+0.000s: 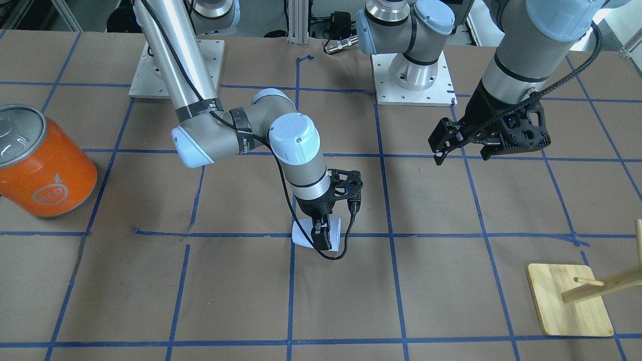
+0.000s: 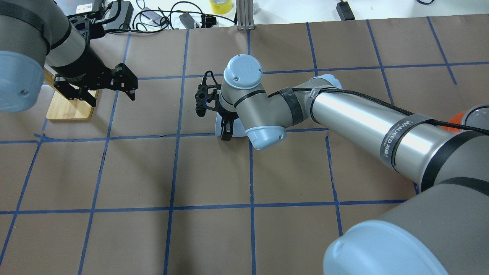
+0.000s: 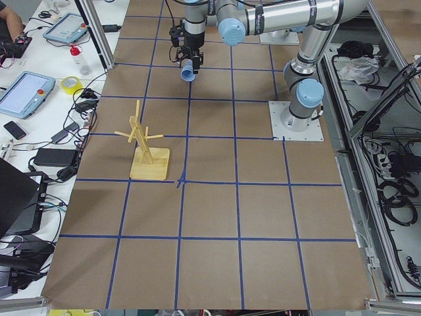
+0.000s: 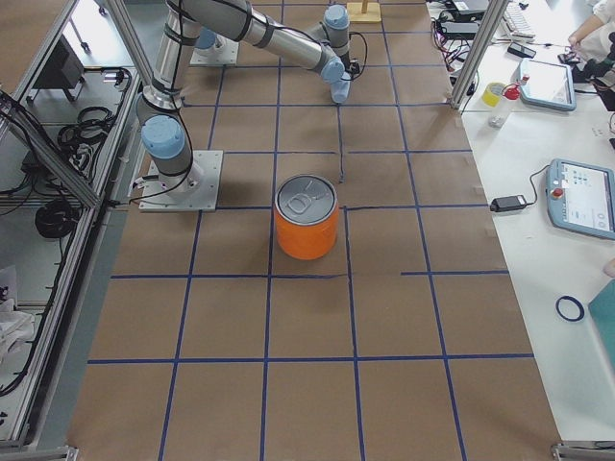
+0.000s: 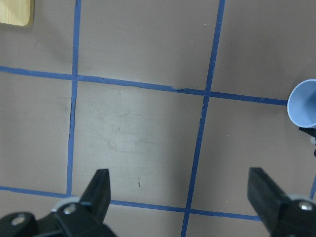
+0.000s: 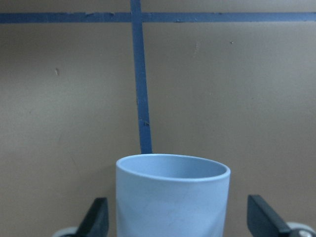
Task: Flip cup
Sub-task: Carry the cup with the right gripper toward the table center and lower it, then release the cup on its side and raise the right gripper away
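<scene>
So far the small pale blue plastic cup (image 6: 173, 197) lies sideways, unflipped, between the spread jaws of the right gripper (image 6: 178, 210).

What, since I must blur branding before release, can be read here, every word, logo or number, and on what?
"WANLEED", followed by characters too blurred to read: black strap around the right arm.
"eco", faint, beside a fruit outline: orange can.
Round logo, too blurred to read: joint cap.
No print visible: cup.
</scene>
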{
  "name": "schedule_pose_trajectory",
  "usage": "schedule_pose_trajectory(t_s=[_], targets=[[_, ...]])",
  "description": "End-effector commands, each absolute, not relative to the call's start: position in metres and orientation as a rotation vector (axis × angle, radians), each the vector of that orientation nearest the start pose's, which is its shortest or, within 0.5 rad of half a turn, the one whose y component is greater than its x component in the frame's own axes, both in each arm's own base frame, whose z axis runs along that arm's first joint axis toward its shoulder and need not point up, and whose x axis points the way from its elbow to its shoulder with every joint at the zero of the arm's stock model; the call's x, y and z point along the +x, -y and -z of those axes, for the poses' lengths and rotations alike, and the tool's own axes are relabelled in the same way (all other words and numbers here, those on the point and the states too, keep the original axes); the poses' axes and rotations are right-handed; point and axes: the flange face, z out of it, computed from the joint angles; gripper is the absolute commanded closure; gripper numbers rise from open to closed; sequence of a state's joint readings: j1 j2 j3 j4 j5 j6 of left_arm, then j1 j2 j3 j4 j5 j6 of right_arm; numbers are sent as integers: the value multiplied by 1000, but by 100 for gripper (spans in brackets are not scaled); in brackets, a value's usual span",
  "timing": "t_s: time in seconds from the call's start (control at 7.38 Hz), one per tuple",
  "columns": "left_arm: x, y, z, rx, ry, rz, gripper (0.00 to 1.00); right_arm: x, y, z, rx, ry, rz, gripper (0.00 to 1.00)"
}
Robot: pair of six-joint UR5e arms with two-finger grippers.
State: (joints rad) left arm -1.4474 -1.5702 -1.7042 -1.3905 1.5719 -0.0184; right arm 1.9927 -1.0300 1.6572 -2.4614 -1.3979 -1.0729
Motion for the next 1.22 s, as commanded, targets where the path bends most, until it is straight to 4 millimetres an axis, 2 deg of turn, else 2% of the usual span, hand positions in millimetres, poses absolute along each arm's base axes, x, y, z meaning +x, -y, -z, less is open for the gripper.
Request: schedule_pose_trajectory(t_s=[0.0, 0.14, 0.27, 0.41, 0.54, 0.68, 0.81, 0.95, 1.08], targets=[[-71, 507, -437, -222, -3136, 63, 0, 399, 530, -275, -2065, -2208, 484, 0], [-71, 508, -436, -221, -3133, 60, 0, 385, 527, -311, -2049, -2230, 501, 0], [-71, 511, -429, -222, -3140, 39, 0, 363, 519, -357, -2012, -2261, 432, 0], [-76, 518, -417, -242, -3184, 7, 0, 332, 520, -395, -1958, -2315, 412, 0], [-90, 527, -408, -247, -3287, 15, 0, 302, 521, -429, -1913, -2372, 486, 0], [-105, 545, -399, -217, -3366, 126, 0, 265, 526, -449, -1845, -2443, 503, 0], [-119, 560, -381, -232, -3406, 139, 0, 224, 520, -472, -1748, -2514, 471, 0], [-128, 573, -359, -212, -3413, 145, 0, 192, 512, -494, -1616, -2605, 480, 0], [-147, 583, -339, -180, -3455, 154, 0, 180, 510, -503, -1550, -2650, 502, 0]])
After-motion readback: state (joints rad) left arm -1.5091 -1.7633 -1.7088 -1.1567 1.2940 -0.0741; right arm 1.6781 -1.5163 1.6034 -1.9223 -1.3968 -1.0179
